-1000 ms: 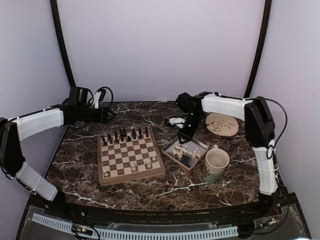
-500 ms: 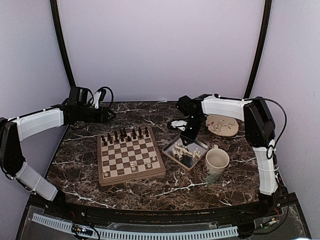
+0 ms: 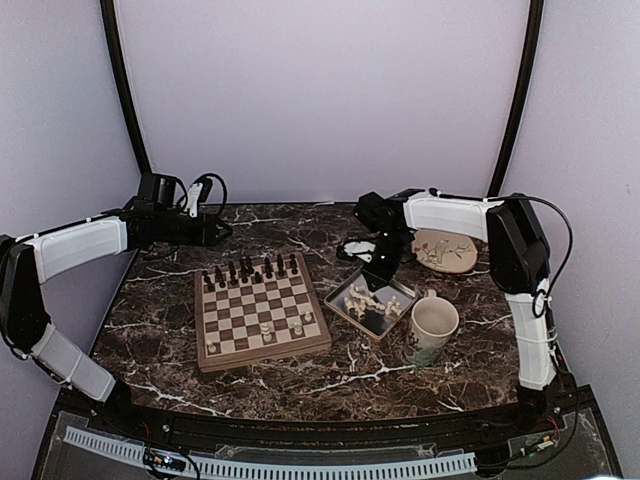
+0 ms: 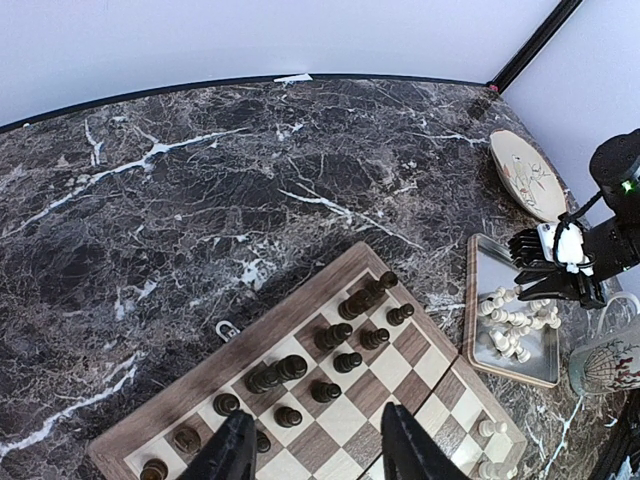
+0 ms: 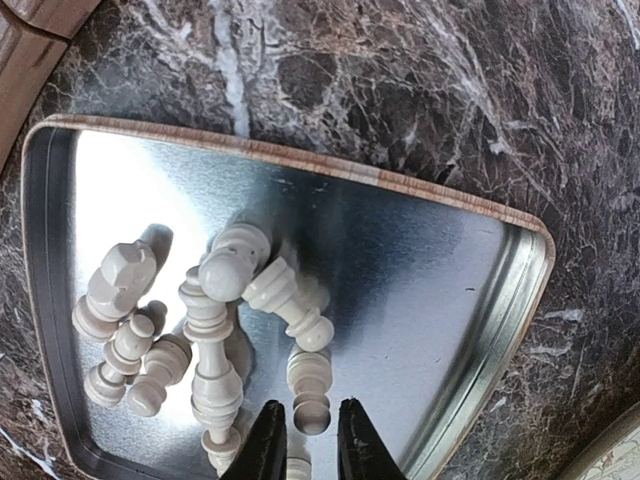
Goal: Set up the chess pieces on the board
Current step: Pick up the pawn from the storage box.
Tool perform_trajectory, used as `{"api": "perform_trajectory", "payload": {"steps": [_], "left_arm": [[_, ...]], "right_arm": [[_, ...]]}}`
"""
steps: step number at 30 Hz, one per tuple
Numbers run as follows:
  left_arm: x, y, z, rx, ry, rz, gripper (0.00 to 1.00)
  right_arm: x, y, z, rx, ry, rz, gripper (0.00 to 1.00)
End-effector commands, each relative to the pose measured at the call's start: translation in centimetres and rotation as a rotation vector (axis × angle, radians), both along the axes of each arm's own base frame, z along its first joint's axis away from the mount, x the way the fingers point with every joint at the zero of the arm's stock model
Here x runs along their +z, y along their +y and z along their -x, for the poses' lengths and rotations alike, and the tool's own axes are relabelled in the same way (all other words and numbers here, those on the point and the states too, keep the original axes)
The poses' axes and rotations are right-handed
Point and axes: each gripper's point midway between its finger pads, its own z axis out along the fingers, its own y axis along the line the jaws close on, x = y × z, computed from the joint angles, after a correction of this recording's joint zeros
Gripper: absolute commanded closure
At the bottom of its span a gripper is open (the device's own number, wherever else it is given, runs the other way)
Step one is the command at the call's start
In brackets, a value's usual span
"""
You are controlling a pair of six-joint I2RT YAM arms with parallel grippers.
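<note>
The right tool hangs point-down over the grey metal tray just to the right of the board, its two fingers drawn close with only a narrow gap. The end of one cream piece shows in that gap, but whether it is actually pinched I cannot tell. About eight of the chess pieces lie tumbled and overlapping across the middle of the tray. Four more stand on the board itself, in the rows at its near edge. Dark brown chessmen fill the board's two far rows, too crowded to count surely. The right arm reaches in from the right of the board, its forearm level and its wrist bent steeply down. The left tool is about half open with nothing between its fingers and hovers beyond the board's far left corner, looking down across it. The left arm is stretched out long and nearly level behind it. One mug stands on the tabletop right of the board, past the tray. One patterned plate lies farther off, beyond the board's far right corner.
</note>
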Motion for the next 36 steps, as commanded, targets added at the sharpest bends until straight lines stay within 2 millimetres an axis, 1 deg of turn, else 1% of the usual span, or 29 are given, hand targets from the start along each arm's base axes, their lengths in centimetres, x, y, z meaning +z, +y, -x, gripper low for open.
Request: {"api": "perform_trajectory", "payload": {"steps": [1,4,8,11,12,18,23,25,28,30,32,36], "left_arm": [[0.9,0.1,0.1,-0.006,-0.016,0.005,0.55],[0.9,0.1,0.1,-0.009,-0.017,0.007,0.55],[0.9,0.0,0.1,-0.01,-0.017,0.008,0.55],[0.8,0.0,0.1,-0.01,-0.014,0.007,0.55],[0.9,0.0,0.1,-0.011,-0.016,0.008,0.55],[1.1,0.0,0.1,-0.014,-0.025,0.009,0.55],[1.9,0.1,-0.2,-0.014,-0.069,0.002,0.55],[2.6,0.2,-0.2,-0.009,-0.083,0.005,0.55],[3.8,0.6,-0.1,0.017,-0.101,0.001,0.55],[4.5,1.0,0.1,0.038,-0.107,-0.004,0.55],[4.7,1.4,0.4,0.053,-0.095,-0.017,0.55],[5.1,2.4,1.2,0.095,-0.088,-0.039,0.55]], "right_arm": [[-0.8,-0.6,-0.1,-0.019,0.027,0.016,0.84],[-0.7,-0.6,-0.1,-0.016,0.025,0.013,0.86],[-0.7,-0.8,-0.1,-0.023,0.035,0.006,0.94],[0.2,-0.7,-0.3,-0.029,0.036,-0.024,0.96],[0.7,-0.7,-0.4,-0.031,0.035,-0.041,0.97],[6.0,-0.2,-1.0,-0.045,0.052,-0.222,0.98],[9.2,0.3,-1.1,-0.017,-0.028,-0.253,0.98],[10.0,1.2,-0.9,0.015,-0.077,-0.23,0.98],[10.6,2.7,-0.5,0.101,-0.191,-0.133,0.98],[10.7,4.5,0.2,0.171,-0.254,-0.088,0.98],[11.0,6.7,1.2,0.236,-0.298,-0.076,0.98],[10.4,11.2,2.8,0.329,-0.313,-0.09,0.98]]}}
